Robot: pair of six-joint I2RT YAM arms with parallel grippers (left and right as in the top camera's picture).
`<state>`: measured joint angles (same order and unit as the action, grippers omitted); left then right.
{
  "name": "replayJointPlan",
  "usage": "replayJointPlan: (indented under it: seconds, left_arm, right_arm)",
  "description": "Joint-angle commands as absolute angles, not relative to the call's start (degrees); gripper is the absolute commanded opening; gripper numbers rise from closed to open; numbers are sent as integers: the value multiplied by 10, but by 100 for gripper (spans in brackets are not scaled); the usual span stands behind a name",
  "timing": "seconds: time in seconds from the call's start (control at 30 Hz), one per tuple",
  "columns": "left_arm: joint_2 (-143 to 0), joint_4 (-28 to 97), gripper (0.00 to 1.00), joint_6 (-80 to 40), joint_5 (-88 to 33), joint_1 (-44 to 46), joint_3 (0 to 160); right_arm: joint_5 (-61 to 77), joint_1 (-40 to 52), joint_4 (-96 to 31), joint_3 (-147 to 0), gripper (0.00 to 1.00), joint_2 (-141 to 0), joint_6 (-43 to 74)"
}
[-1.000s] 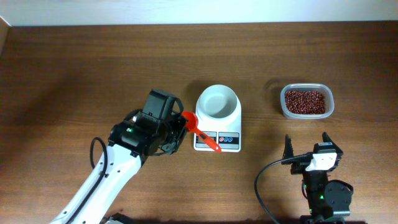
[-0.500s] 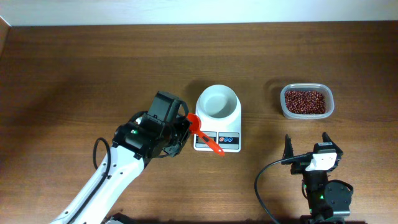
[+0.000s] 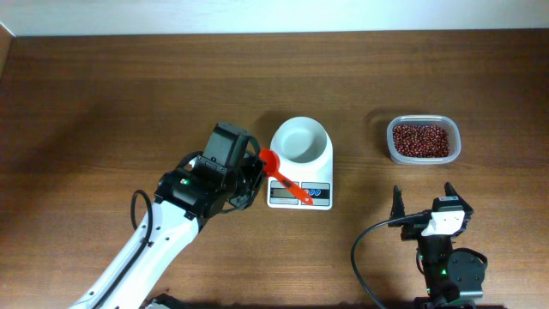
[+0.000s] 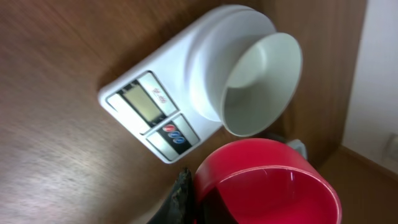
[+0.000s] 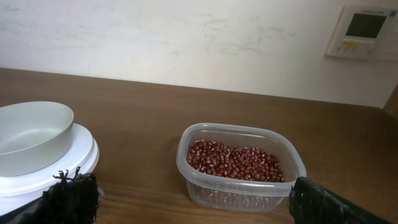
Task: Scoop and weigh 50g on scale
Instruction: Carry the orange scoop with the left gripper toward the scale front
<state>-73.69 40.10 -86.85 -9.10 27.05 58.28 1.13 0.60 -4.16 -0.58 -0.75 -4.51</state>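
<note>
The white scale [image 3: 299,194] stands mid-table with its round white bowl [image 3: 300,140] empty. In the left wrist view the scale [image 4: 147,111] and bowl [image 4: 261,81] lie just ahead. My left gripper [image 3: 253,177] is at the scale's left edge, shut on a red scoop [image 3: 283,178] that slants over the display. Its cup [image 4: 267,186] fills the lower frame beside one dark finger [image 4: 181,194], and no beans show in it. My right gripper [image 3: 424,202] rests open near the front edge, nothing between its fingers [image 5: 71,199].
A clear plastic tub of red beans [image 3: 421,140] sits right of the scale, seen straight ahead in the right wrist view as the tub [image 5: 239,165]. A white wall runs along the table's far edge.
My left gripper has shifted slightly right toward the scale, bringing the red scoop further over the display. The right arm has not moved.
</note>
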Motion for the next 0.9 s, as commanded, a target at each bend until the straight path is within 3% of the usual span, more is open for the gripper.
replayJointPlan:
  seconds: [0.0, 0.87]
  left_arm:
    - [-728, 382, 0, -879, -107, 278, 582]
    - [-728, 472, 0, -878, -76, 277, 582]
  right_arm:
    - [15, 4, -45, -3, 99, -7, -43]
    - [15, 4, -45, -3, 99, -7, -43]
